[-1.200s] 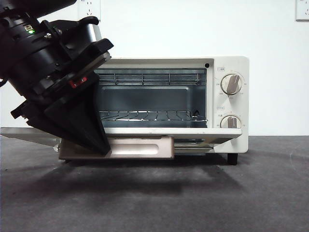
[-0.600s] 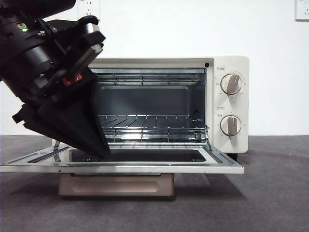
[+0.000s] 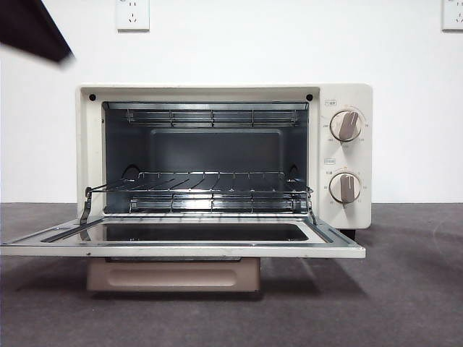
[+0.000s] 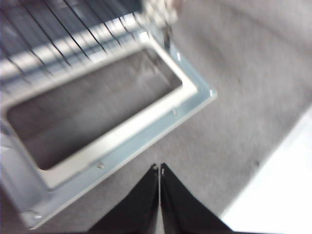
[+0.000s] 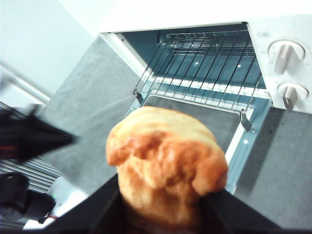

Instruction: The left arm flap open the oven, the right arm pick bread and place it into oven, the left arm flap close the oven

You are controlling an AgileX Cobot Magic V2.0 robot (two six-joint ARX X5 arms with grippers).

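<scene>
Left wrist shot is pretty smeared, so the oven rack and door frame are just soft streaks, and the door runs off the picture's edge. From the front, all you get of an arm is a black tip at a top corner, can't say which arm. In the right wrist view the bread blocks the right gripper's inner faces and part of the door; the other gripper is a dark blur.
</scene>
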